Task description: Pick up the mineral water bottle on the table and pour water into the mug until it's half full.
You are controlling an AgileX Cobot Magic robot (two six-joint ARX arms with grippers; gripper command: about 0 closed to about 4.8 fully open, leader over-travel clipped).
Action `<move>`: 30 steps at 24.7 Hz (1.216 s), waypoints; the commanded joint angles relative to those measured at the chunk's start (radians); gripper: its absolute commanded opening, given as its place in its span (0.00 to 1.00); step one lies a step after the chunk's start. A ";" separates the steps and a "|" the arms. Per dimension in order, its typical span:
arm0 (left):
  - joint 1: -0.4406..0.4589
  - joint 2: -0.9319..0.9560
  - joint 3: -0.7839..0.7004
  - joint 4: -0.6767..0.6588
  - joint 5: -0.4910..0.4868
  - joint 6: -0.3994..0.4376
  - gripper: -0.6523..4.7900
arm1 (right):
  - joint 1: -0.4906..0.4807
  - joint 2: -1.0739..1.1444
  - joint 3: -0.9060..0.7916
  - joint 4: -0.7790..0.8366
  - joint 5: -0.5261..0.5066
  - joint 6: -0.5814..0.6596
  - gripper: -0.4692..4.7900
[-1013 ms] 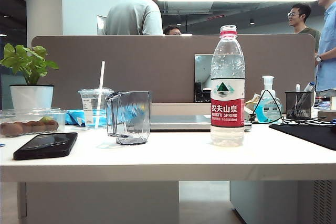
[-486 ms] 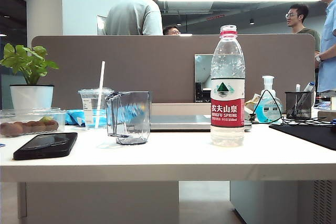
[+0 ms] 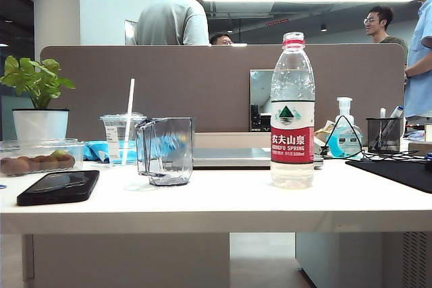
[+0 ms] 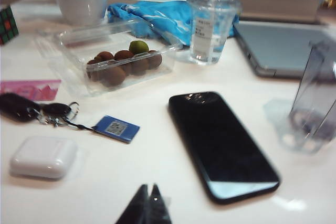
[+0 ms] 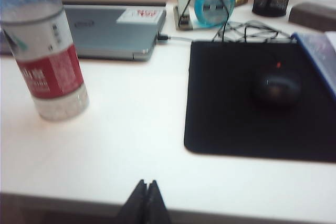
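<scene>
The mineral water bottle (image 3: 292,109) stands upright on the white table (image 3: 223,210), right of centre, with a red-and-white label and no cap; it also shows in the right wrist view (image 5: 44,56). The smoky-grey faceted mug (image 3: 166,150) stands to its left, a hand's width away, and appears at the edge of the left wrist view (image 4: 314,98). Neither arm shows in the exterior view. My left gripper (image 4: 148,188) is shut and empty, hovering near the table's front beside a black phone. My right gripper (image 5: 146,183) is shut and empty at the table's front edge, well short of the bottle.
A black phone (image 3: 59,187), a clear box of brown fruit (image 4: 118,59), a lidded cup with a straw (image 3: 123,138), keys (image 4: 37,111) and a white earbud case (image 4: 43,156) lie on the left. A laptop (image 5: 113,31), black mouse pad (image 5: 260,98) with mouse (image 5: 276,87) and a sanitizer bottle (image 3: 345,136) are on the right.
Nothing on the table has moved and no arm has come into the exterior view. Only the people behind the partition have shifted slightly.
</scene>
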 commanded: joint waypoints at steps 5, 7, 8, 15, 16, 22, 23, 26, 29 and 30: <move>-0.001 0.000 0.166 0.036 0.209 -0.106 0.11 | 0.000 0.000 0.137 0.103 0.024 0.106 0.08; -0.001 0.005 0.216 0.037 0.283 -0.108 0.11 | 0.000 0.006 0.209 0.075 0.018 0.119 0.08; -0.001 0.018 0.231 0.035 0.309 -0.108 0.11 | 0.000 0.014 0.231 0.064 0.008 0.119 0.08; -0.002 0.345 0.315 0.135 0.626 -0.066 0.11 | 0.000 0.247 0.459 -0.066 -0.228 0.117 0.08; -0.009 0.390 0.318 0.169 0.669 -0.048 0.11 | 0.001 0.286 0.478 -0.051 -0.266 0.117 0.09; -0.219 0.581 0.318 0.233 0.628 0.055 0.11 | 0.078 0.510 0.493 0.118 -0.284 0.020 0.22; -0.253 0.591 0.318 0.235 0.602 0.070 0.11 | 0.092 0.541 0.491 0.137 -0.280 0.003 0.22; -0.360 0.604 0.318 0.238 0.467 0.079 0.11 | 0.151 0.657 0.489 0.196 -0.208 -0.009 0.26; -0.422 0.602 0.318 0.232 0.348 0.076 0.11 | 0.200 0.808 0.473 0.319 -0.127 -0.008 0.30; -0.426 0.602 0.318 0.229 0.325 0.076 0.11 | 0.205 0.856 0.462 0.380 -0.131 -0.006 0.32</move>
